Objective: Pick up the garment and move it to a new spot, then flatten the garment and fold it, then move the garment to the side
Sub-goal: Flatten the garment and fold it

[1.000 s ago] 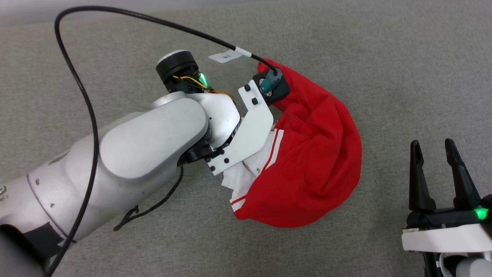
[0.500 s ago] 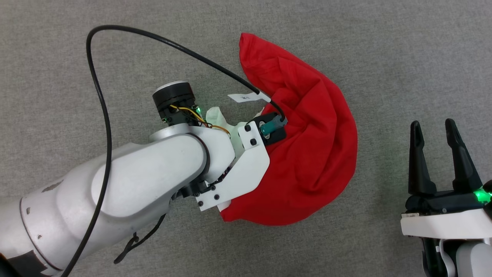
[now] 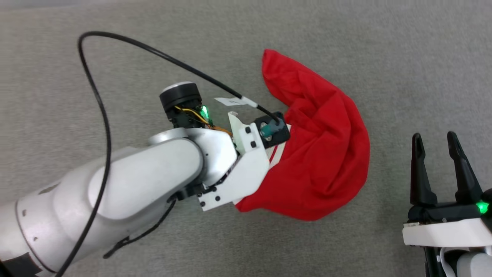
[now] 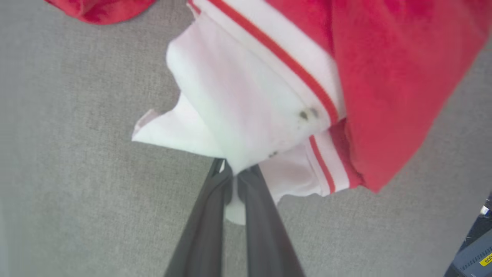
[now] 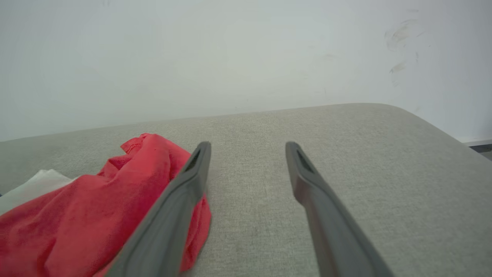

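The garment point(image 3: 326, 154) is a crumpled red shirt with a white sleeve and red-white striped trim, bunched on the grey padded surface. In the left wrist view my left gripper point(image 4: 235, 174) is shut on the white sleeve point(image 4: 230, 111) of the garment point(image 4: 396, 77), the cloth pinched between its two dark fingers. In the head view my left arm's wrist point(image 3: 246, 165) covers that grip and the garment's left edge. My right gripper point(image 3: 438, 144) stands open at the lower right, apart from the garment. The right wrist view shows its spread fingers point(image 5: 192, 184) beside the red cloth point(image 5: 96, 211).
The grey fabric surface point(image 3: 115, 46) stretches all around the garment. A black cable point(image 3: 96, 107) loops over my left arm. In the right wrist view a pale wall point(image 5: 230, 57) rises behind the surface's far edge, and the surface curves down at the right point(image 5: 442, 130).
My left gripper has closed on the white sleeve. The left arm drew back toward me over the last second, and the garment lies much as it did. The right gripper stays put.
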{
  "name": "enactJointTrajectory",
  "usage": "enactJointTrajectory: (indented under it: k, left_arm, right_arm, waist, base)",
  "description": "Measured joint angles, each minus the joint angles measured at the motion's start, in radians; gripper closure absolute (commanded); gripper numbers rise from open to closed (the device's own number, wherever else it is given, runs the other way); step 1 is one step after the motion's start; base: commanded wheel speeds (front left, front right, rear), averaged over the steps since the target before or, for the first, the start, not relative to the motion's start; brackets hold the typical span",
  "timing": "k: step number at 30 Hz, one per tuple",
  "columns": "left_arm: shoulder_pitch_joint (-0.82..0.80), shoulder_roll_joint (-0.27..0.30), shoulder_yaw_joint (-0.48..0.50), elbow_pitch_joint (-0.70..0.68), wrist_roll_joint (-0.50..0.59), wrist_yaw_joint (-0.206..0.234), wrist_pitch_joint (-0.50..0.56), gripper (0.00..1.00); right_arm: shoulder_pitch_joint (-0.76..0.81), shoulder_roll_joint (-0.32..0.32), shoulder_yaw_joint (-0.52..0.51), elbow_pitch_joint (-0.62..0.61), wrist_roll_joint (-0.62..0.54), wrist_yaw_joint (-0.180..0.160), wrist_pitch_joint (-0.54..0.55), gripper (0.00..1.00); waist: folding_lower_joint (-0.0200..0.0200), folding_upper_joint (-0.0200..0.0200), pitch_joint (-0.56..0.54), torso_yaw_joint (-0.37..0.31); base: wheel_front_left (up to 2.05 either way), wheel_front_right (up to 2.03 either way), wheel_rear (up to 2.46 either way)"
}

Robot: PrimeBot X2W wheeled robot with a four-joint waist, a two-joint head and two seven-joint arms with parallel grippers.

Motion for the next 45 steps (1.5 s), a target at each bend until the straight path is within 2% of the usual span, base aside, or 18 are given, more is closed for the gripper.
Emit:
enactJointTrajectory:
  k: [7,16,20,25,26,27,31,35,41,45]
  left_arm:
    - [0.022,0.097,0.0,0.037,-0.048,0.0,-0.154,1.0]
    - [0.177,0.245,0.002,0.202,-0.128,0.008,-0.261,1.0]
    - [0.253,0.266,0.01,0.26,-0.171,0.029,-0.302,1.0]
    - [0.294,0.263,0.027,0.291,-0.195,0.05,-0.368,1.0]
    - [0.301,0.261,0.03,0.295,-0.193,0.057,-0.391,0.29]
    - [0.307,0.26,0.032,0.298,-0.184,0.063,-0.417,0.0]
    - [0.322,0.248,0.065,0.297,-0.147,0.095,-0.578,0.0]
    - [0.337,0.24,0.122,0.266,-0.099,0.182,-0.765,0.0]
    - [0.414,0.233,0.201,0.211,-0.054,0.366,-1.013,0.0]
    - [0.484,0.207,0.259,0.181,-0.051,0.495,-1.146,0.0]
  right_arm:
    - [0.039,0.0,-0.011,-0.001,-0.026,0.0,0.0,0.0]
    - [0.055,0.0,-0.007,-0.005,-0.04,0.0,0.0,0.0]
    - [0.057,0.0,-0.007,-0.006,-0.043,0.0,0.0,0.0]
    - [0.066,0.0,-0.011,-0.001,-0.049,0.0,0.0,0.0]
    - [0.066,0.0,-0.015,0.001,-0.049,0.0,0.0,0.0]
    - [0.066,0.0,-0.018,0.003,-0.05,0.0,0.0,0.0]
    - [0.064,0.0,-0.032,-0.001,-0.074,0.0,0.0,0.0]
    - [0.028,0.0,-0.06,-0.017,-0.122,0.0,0.0,0.0]
    - [-0.082,-0.003,-0.071,-0.043,-0.237,0.0,0.0,0.0]
    - [-0.182,-0.095,-0.031,-0.019,-0.257,0.0,0.0,0.0]
  waist:
    - [0.0,0.0,-0.074,0.078]
    - [-0.0001,0.0,-0.116,0.15]
    - [-0.0001,0.0,-0.11,0.147]
    - [-0.0001,0.0,-0.112,0.142]
    - [-0.0001,0.0,-0.116,0.142]
    - [-0.0002,0.0,-0.122,0.142]
    - [-0.0001,0.0,-0.152,0.141]
    - [-0.0001,0.0,-0.187,0.143]
    - [-0.0001,0.0,-0.222,0.155]
    - [-0.0001,0.0,-0.228,0.169]
  base:
    - [0.0,0.0,0.0]
    - [0.0,0.0,0.0]
    - [0.0,0.0,0.0]
    - [0.0,0.0,0.0]
    - [0.0,0.0,0.0]
    - [0.0,0.0,0.0]
    - [0.0,0.0,0.0]
    - [0.0,0.0,0.0]
    - [0.0,0.0,0.0]
    - [0.0,0.0,0.0]
